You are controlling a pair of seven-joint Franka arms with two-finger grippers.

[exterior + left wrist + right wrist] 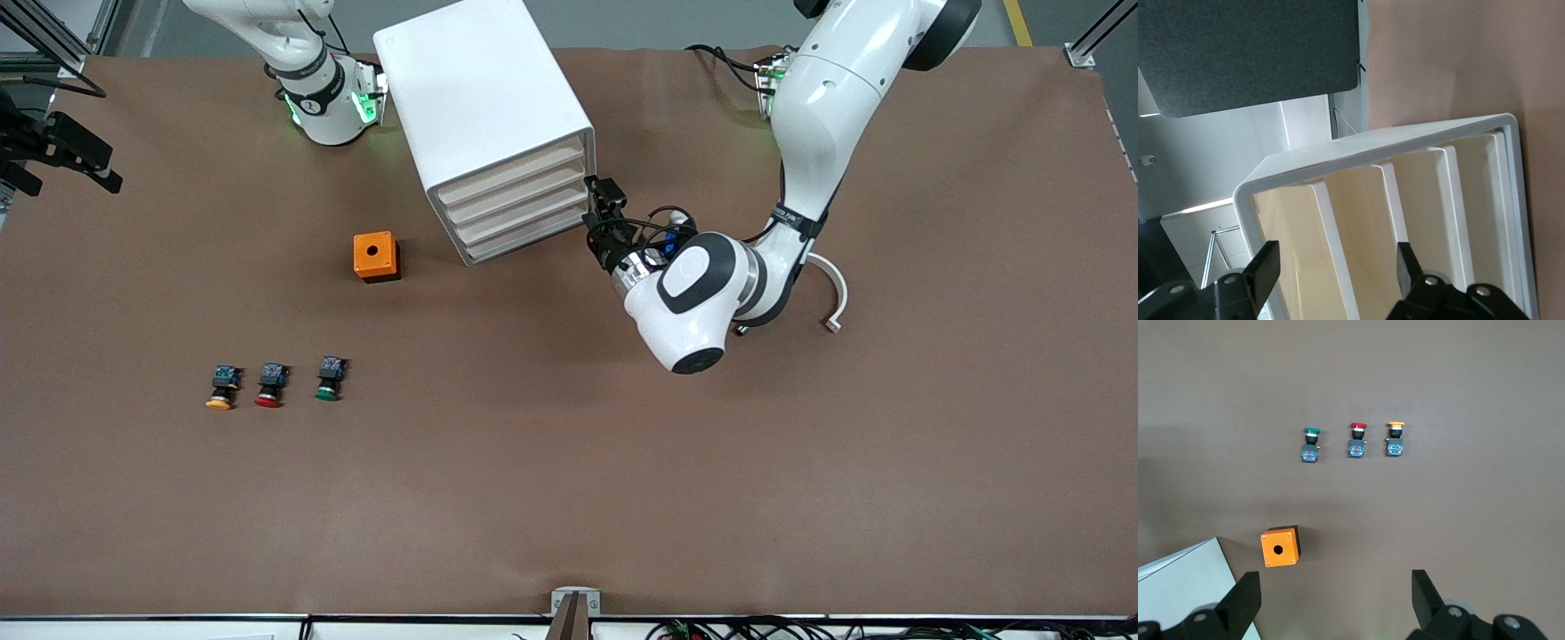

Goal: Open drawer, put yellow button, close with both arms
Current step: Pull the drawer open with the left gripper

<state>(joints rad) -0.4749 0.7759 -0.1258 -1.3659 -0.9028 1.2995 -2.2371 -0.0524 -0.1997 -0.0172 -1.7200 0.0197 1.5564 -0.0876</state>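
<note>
Brown paper-like covering lies over the table (569, 498), and the white cabinet (484, 102) stands on it toward the robots' bases, its four cream drawer fronts angled toward the left arm's end. The drawer (516, 173) on top sits flush, shut like the three under it. The left gripper (603, 203) is at the cabinet's front corner beside the drawer fronts; in the left wrist view its fingers (1265, 267) stand apart around the drawer edges, with nothing held. The right gripper (1338, 593) hangs high by its base, jaws wide and empty, while that arm waits. The yellow button (221, 388) lies well nearer the camera, toward the right arm's end, in a row beside the red button (270, 385) and the green button (329, 378). An orange box (375, 256) with a round hole sits between the row and the cabinet. No brand or writing can be read
</note>
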